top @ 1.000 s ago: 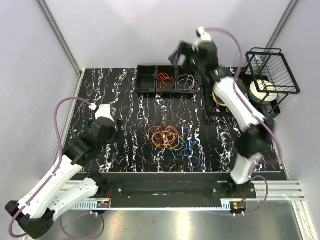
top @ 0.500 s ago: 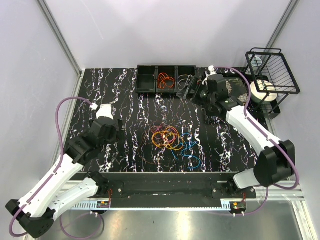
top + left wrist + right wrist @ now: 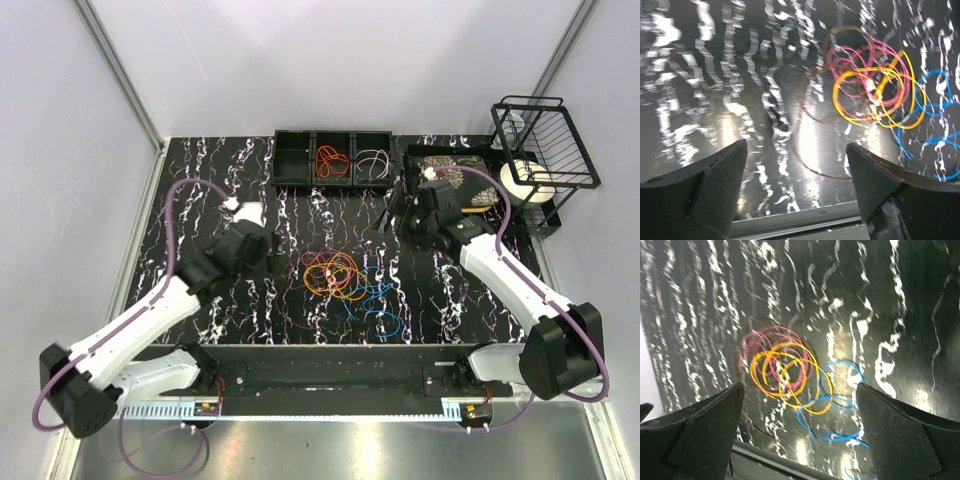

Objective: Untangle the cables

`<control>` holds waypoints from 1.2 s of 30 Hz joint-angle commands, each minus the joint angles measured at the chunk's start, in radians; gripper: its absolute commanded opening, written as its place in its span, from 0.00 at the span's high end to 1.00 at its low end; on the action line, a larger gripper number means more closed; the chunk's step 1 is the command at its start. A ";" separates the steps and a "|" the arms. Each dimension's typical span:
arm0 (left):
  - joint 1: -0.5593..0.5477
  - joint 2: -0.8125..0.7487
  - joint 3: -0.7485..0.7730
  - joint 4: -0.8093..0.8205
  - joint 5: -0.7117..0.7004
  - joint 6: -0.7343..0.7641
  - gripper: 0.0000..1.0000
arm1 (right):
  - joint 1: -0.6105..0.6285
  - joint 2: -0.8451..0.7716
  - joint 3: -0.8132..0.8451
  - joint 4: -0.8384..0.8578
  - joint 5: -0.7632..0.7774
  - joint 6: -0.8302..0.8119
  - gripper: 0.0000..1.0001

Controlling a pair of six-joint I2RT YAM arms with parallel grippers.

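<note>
top external view: the cables (image 3: 335, 272) lie in one knot at the middle of the table (image 3: 200, 180), with pink, yellow and orange loops overlapping and blue ones trailing toward the near right. the left gripper (image 3: 272, 252) hovers just left of the knot, the right gripper (image 3: 386, 222) off its far right side. both wrist views show fingers spread wide, nothing between them, the knot ahead. judgement: the arms flank the pile so each can take a separate loop and draw it clear. the far tray (image 3: 332, 133) already holds loops, presumably the destination. risk: thin loops snagging together.
</note>
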 commanded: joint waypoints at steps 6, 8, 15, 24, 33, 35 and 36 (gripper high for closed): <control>-0.153 0.251 0.068 0.202 0.014 -0.089 0.22 | -0.002 -0.035 -0.060 -0.007 0.008 -0.023 0.00; -0.166 0.294 0.066 0.213 0.020 -0.110 0.24 | -0.002 -0.035 -0.063 -0.008 0.010 -0.029 0.00; -0.170 0.359 0.042 0.294 0.057 -0.156 0.27 | -0.002 -0.018 -0.071 0.001 -0.010 -0.036 0.00; -0.170 0.422 0.037 0.319 0.059 -0.190 0.34 | -0.002 0.003 -0.075 0.013 -0.013 -0.038 0.00; -0.170 0.468 0.029 0.345 0.068 -0.206 0.40 | -0.002 0.009 -0.080 0.013 -0.015 -0.042 0.00; -0.169 0.472 0.025 0.351 0.070 -0.207 0.42 | -0.003 0.009 -0.079 0.015 -0.015 -0.042 0.00; -0.169 0.475 0.025 0.352 0.070 -0.209 0.45 | -0.003 0.009 -0.080 0.013 -0.015 -0.044 0.00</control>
